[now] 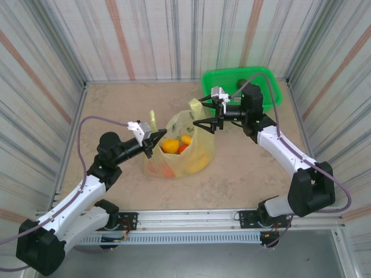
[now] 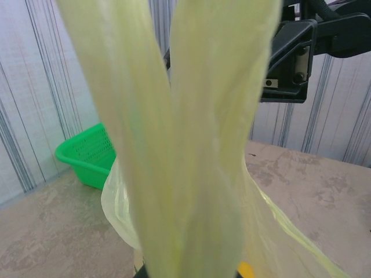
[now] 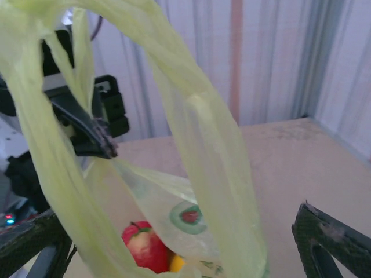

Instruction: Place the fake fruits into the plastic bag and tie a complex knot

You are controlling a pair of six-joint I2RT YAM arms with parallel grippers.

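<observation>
At the left side of the bag, the left claw is clenched on the left handle, pinching the thin film so that its two strands rise straight out of the grip; the left wrist view looks up along those pale strands. Behind the claw the wrist points to the right. The black elbow joint sits low over the counter, and the white forearm runs back down to the base at the near left edge.

On the bag's far right side, the right claw is released. Its fingers stand wide apart with the loop of the right handle hanging between them, and neither finger presses the film. This claw points to the left, level with the bag's top. Its wrist bends behind it, and the white forearm slopes down and to the right to the shoulder joint above the near right base.

The bag stands in the middle of the counter with its mouth open between the two claws. Inside it lie the fruits: an orange one, a yellow one and a red one. The right wrist view shows a red apple through the opening. A green basket sits in the far right corner, behind the right claw and apart from the bag.
</observation>
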